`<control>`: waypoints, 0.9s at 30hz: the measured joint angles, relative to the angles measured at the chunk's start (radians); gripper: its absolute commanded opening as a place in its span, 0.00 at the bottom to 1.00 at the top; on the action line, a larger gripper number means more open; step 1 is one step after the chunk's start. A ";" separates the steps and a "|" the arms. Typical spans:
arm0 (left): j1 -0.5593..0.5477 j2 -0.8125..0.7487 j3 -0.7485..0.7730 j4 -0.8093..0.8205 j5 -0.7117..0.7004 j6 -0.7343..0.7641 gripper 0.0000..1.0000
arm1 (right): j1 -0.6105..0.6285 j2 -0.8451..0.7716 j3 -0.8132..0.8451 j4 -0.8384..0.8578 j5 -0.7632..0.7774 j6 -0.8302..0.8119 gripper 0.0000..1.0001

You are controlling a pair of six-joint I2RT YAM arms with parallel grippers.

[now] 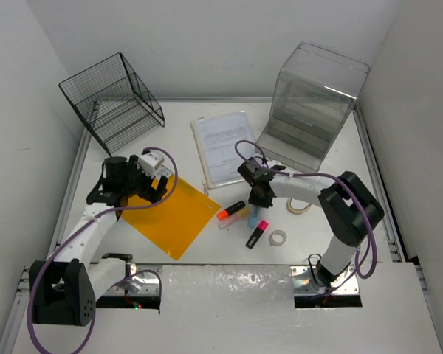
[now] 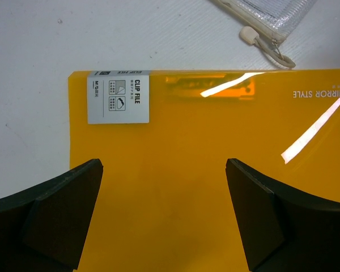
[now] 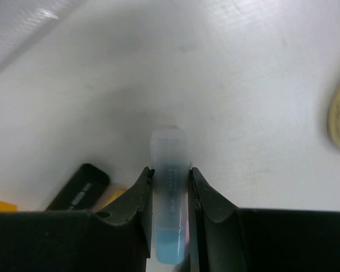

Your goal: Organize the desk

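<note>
At mid-desk, right of centre: my right pincer (image 3: 170,170) has a finger pressed to each side of a slim blue highlighter with a frosted clear cap (image 3: 170,226), cap pointing away, so it is gripping it. The highlighter appears to lie on the large flat white desk (image 1: 177,140), close beside a black marker with an orange cap (image 1: 231,210). Judgement: the grip sits across the barrel near the cap rather than mid-length, so I would lift straight up and slowly, watching for the highlighter to pivot, and clear the neighbouring marker before swinging anywhere. The clear plastic drawer box (image 1: 310,103) seems the likely home. My left pincer (image 2: 164,170) hangs wide open, holding nothing, above the glossy orange plastic clip file (image 2: 215,198). I would leave it parked.
</note>
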 measured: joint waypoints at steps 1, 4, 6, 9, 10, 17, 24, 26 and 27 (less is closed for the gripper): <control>0.000 0.002 0.000 0.000 0.000 0.000 0.89 | -0.001 -0.002 0.006 0.022 0.003 -0.045 0.00; 0.000 0.008 0.000 0.000 -0.001 0.001 0.89 | -0.004 -0.019 0.059 0.084 -0.006 -0.216 0.00; 0.000 0.013 0.000 0.001 -0.003 0.002 0.89 | -0.006 -0.032 0.117 0.110 -0.018 -0.342 0.00; 0.000 0.018 0.000 0.001 -0.010 0.002 0.89 | -0.006 -0.056 0.224 0.151 -0.035 -0.552 0.00; 0.000 0.018 0.000 0.001 -0.011 0.002 0.88 | -0.006 -0.060 0.272 0.153 -0.035 -0.647 0.00; 0.000 0.018 -0.003 0.004 -0.014 0.002 0.88 | -0.011 -0.055 0.428 0.298 0.239 -1.324 0.00; 0.000 0.021 -0.014 0.005 -0.014 0.003 0.89 | -0.153 0.060 0.326 0.601 0.435 -1.837 0.00; 0.000 0.025 -0.014 0.005 -0.015 0.003 0.89 | -0.201 0.092 0.325 0.610 0.433 -1.883 0.02; 0.000 0.029 -0.014 0.005 -0.016 0.003 0.89 | -0.220 0.101 0.324 0.612 0.430 -1.896 0.07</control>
